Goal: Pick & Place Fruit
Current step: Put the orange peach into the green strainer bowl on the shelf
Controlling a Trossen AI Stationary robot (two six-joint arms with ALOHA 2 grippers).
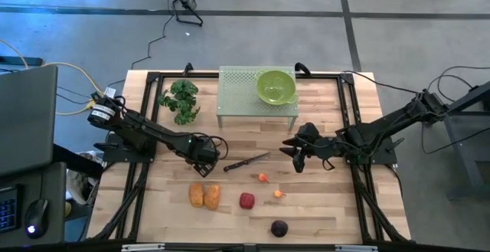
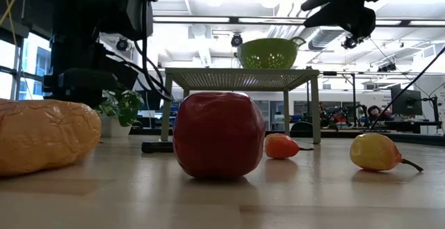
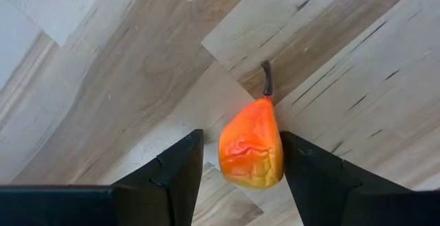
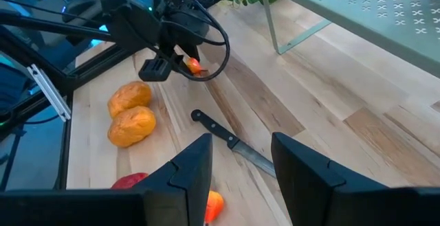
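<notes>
Wooden table (image 1: 321, 198) carries the fruit, while the left gripper (image 1: 204, 154), above it, has its jaws part open around a small orange pear (image 3: 251, 149), stem pointing away; the right gripper (image 1: 295, 154) hovers released.

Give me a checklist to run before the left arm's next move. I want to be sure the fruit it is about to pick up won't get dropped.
1. Fruit in reach: the small orange pear sits between the open fingers of the left end effector, on the table. Ok.
2. Firmness of hold: the fingers have not closed on the pear. Not yet.
3. Drop spot: the green bowl stands upright on the perforated stand, with nothing seen inside. Ok.
4. Other arm: the right end effector is open and empty, hovering near the knife, apart from the left arm. Ok.
5. Remaining fruit: the red apple and the purple fruit lie away from the route to the bowl. Ok.
</notes>
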